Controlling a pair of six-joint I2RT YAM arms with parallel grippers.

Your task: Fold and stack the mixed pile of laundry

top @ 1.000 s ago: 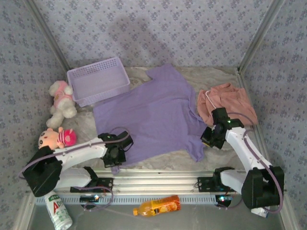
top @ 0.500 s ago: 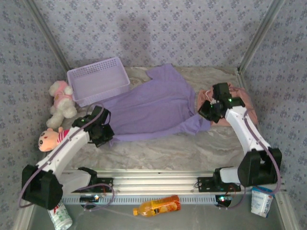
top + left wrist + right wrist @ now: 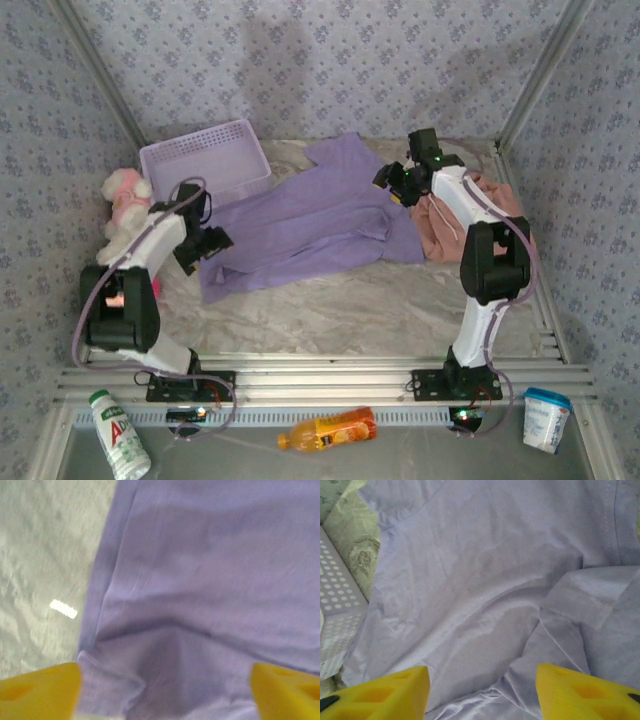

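The lavender-purple T-shirt (image 3: 310, 225) lies folded over on itself across the back of the table, wrinkled along its near edge. The salmon-pink garment (image 3: 445, 225) is bunched just to its right, partly under my right arm. My left gripper (image 3: 205, 245) hovers at the shirt's left end, open; its yellow fingers (image 3: 40, 690) straddle purple cloth (image 3: 200, 580) without pinching it. At the shirt's upper right edge my right gripper (image 3: 395, 185) is open too, its fingers (image 3: 585, 690) spread over creased purple fabric (image 3: 485, 580).
A lavender mesh basket (image 3: 205, 165) stands at the back left, its corner (image 3: 335, 615) close to my right wrist view's edge. A plush toy (image 3: 125, 205) lies left of the left arm. An orange bottle (image 3: 328, 428), a milk bottle (image 3: 118, 448) and a cup (image 3: 545, 418) sit below the rail.
Both arms carried the shirt's near hem toward the back, folding the shirt over. Both grippers, shut on the cloth before, have opened and let it go.
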